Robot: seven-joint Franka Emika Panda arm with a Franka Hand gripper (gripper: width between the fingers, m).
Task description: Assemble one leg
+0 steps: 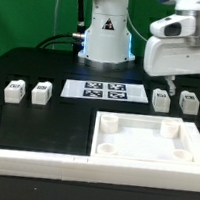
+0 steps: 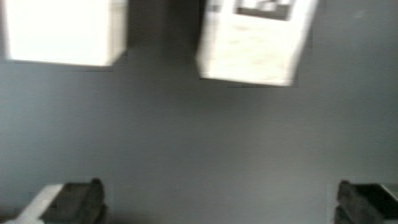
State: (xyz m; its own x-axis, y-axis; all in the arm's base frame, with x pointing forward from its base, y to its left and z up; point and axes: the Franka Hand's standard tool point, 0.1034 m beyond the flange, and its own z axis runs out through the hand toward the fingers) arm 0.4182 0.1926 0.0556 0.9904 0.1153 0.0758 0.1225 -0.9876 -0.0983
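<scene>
Fingers (image 2: 71, 203) of the gripper (image 2: 222, 205) stand wide apart, holding nothing, near a leg (image 1: 163, 99) at the exterior view's middle right; small, stiff, likely light: pinch its flat sides.

Dark table (image 1: 45, 122), green backdrop (image 1: 23, 9)
</scene>
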